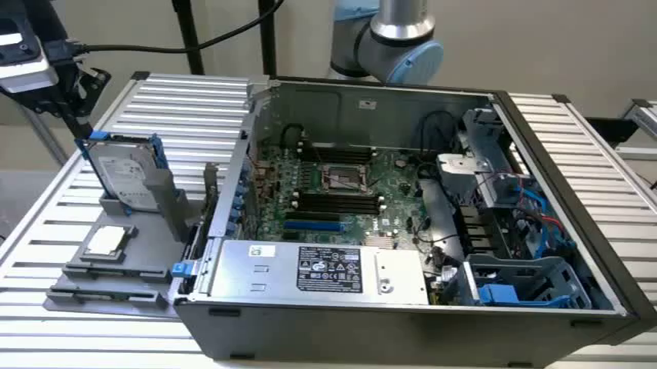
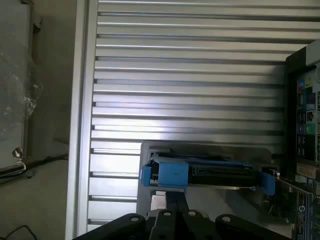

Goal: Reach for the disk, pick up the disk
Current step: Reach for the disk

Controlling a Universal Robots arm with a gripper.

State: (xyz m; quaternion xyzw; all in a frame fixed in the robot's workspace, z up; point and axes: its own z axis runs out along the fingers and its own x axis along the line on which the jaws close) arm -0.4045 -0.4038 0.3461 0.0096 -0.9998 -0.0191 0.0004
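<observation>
The disk point(image 1: 128, 173) stands upright on its edge in a grey holder point(image 1: 175, 206) at the exterior view's left, beside the open computer case. It is a silver-grey drive with a white label in a blue carrier. My gripper point(image 1: 85, 132) comes down from the upper left, and its thin dark fingers are shut together right at the carrier's top corner. The wrist view looks along the disk's point(image 2: 220, 172) top edge, with my gripper point(image 2: 175, 192) ending at the blue end block. Whether the fingers clamp any of the carrier I cannot tell.
A small square silver chip point(image 1: 106, 240) lies on a grey tray in front of the holder. The open computer case point(image 1: 575, 323) takes up the middle and right, with a silver box point(image 1: 328, 269) at its front. The slatted aluminium table point(image 1: 185, 100) runs under everything.
</observation>
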